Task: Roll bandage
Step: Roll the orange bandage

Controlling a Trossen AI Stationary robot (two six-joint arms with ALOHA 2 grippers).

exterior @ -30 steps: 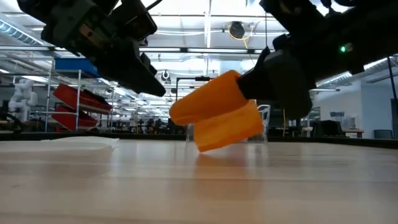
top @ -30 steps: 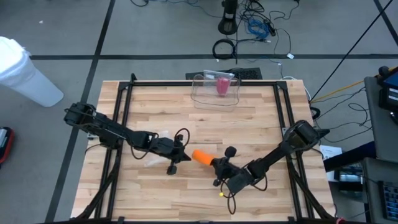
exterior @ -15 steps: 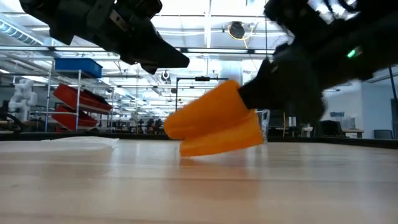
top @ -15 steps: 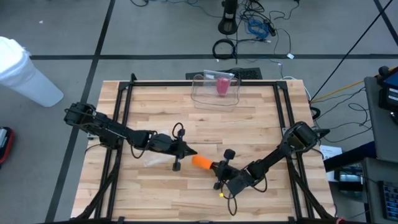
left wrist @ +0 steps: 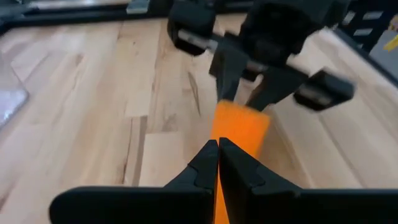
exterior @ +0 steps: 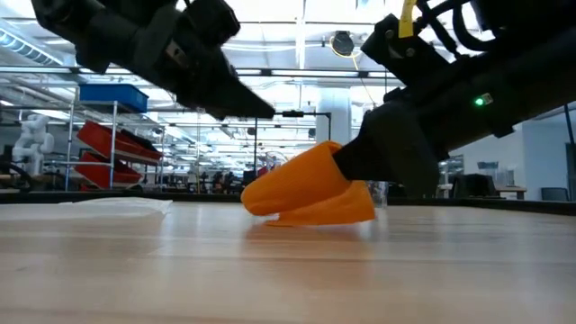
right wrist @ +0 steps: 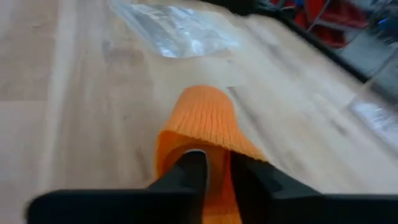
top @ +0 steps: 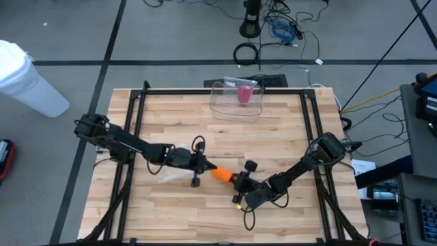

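Overhead, you see the orange bandage [top: 220, 174] mid-table, between the left gripper [top: 205, 166] and the right gripper [top: 238, 182]. At table height, its loose end [exterior: 326, 213] rests on the wood. Your left wrist view shows the left fingers [left wrist: 205, 167] pressed together empty, and your right wrist view shows the right fingers [right wrist: 189, 174] clamping the bandage.

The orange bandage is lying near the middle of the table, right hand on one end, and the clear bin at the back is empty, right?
Not quite: the clear bin is not empty; the high view shows a pink item in it. The rest holds: the orange bandage lies mid-table, right hand on one end.
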